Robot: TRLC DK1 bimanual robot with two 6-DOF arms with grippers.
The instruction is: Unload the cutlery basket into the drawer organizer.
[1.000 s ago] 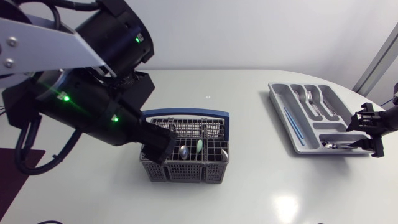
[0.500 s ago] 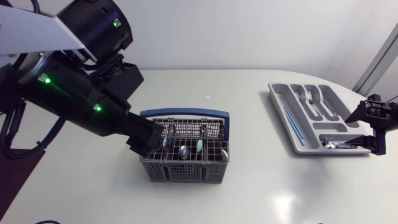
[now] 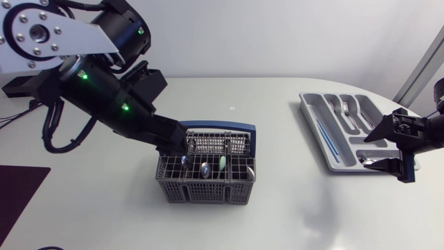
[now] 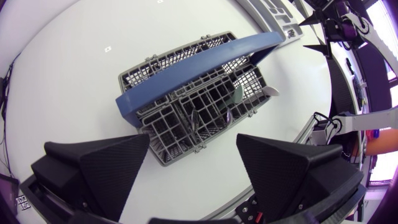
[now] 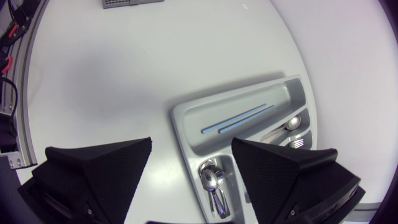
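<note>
The grey cutlery basket (image 3: 206, 179) with a blue handle (image 3: 208, 128) stands mid-table and holds two spoons (image 3: 205, 168) and a pale green piece (image 3: 223, 163). My left gripper (image 3: 177, 144) hovers over its back-left corner; in the left wrist view it (image 4: 194, 171) is open, with the basket (image 4: 186, 118) just ahead of the fingers. The drawer organizer (image 3: 310, 113) lies at the right with forks (image 3: 349, 111), blue sticks (image 3: 326, 136) and a spoon (image 3: 371, 162). My right gripper (image 3: 390, 148) stands open over its near end, above the spoon (image 5: 213, 183).
In the right wrist view the organizer (image 5: 211, 140) shows its long compartment with the blue sticks (image 5: 239, 117). Bare white table lies between basket and organizer. The table's rounded edge runs close behind the organizer.
My left arm has swung up and back while its gripper moved back to the basket's back-left corner. The right gripper's fingers spread wider and it shifted slightly left over the organizer's end.
</note>
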